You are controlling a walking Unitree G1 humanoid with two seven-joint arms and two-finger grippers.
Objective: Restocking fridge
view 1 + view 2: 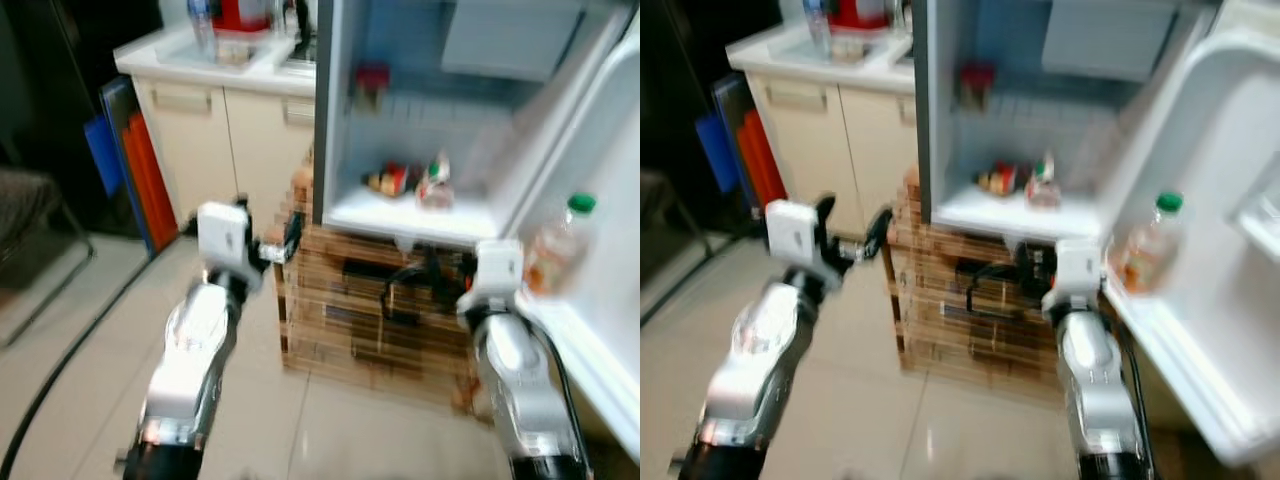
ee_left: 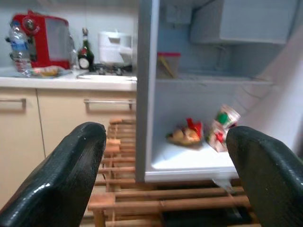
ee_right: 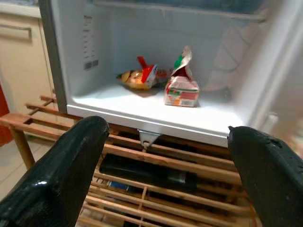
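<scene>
The small fridge (image 1: 328, 120) stands open on a wooden rack (image 1: 330, 320). On its lower shelf (image 3: 142, 111) lie a yellow and red packet (image 3: 136, 78) and a red, green and white packet (image 3: 181, 89). A red-lidded tub (image 2: 168, 64) sits on the shelf above. A green-capped bottle (image 1: 560, 248) stands in the door rack on the right. My left gripper (image 1: 268, 228) is open and empty, held left of the fridge's front corner. My right gripper (image 1: 420, 278) is open and empty too, low in front of the rack below the shelf.
A kitchen counter (image 1: 200, 65) with cream cupboards runs to the left, carrying a red appliance (image 2: 40, 38) and bottles. Blue and orange flat items (image 1: 130, 165) lean beside it. A dark bottle (image 3: 142, 170) lies in the rack. A black cable (image 1: 70, 350) crosses the tiled floor.
</scene>
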